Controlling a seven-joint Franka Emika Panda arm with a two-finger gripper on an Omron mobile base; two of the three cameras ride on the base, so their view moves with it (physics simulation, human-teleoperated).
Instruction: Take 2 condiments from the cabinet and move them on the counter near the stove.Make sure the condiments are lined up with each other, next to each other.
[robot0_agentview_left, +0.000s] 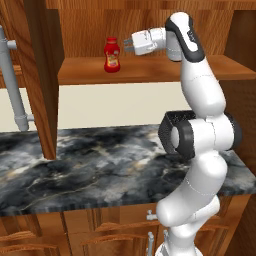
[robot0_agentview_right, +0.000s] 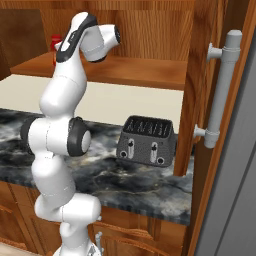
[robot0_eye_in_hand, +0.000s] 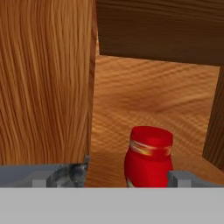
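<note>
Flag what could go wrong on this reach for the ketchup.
1. In the hand view the ketchup bottle sits off-centre, close to one fingertip; closing from here could knock it over rather than clamp it.
2. The open gripper is up at cap height, so a grasp may catch just the cap and slip.
3. The open cabinet door stands to the left of the bottle on the shelf; a wide swing out could hit it.

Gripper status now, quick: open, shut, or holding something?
Gripper: open, holding nothing, just short of the ketchup bottle on the cabinet shelf.
</note>
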